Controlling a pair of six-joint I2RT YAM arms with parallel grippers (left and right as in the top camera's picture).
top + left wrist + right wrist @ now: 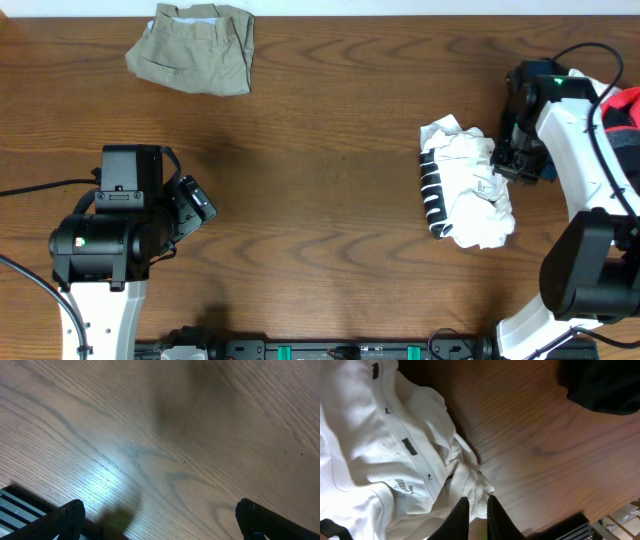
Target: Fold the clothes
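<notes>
A crumpled white top [468, 182] with black-and-white striped trim [432, 196] lies bunched at the table's right side. My right gripper [512, 160] is at its far right edge. In the right wrist view the two black fingers [461, 515] stand nearly together, pinching a fold of the white top [380, 435]; a small black label [409, 446] shows on the fabric. My left gripper [195, 205] hovers over bare wood at the left, far from any clothes. Its fingers [70, 515] are spread wide with nothing between them.
A folded khaki piece [195, 47] lies at the back left. A red piece [627, 100] shows at the right edge behind the right arm. A black piece [602, 385] lies on the wood past the white top. Arm bases stand along the front edge.
</notes>
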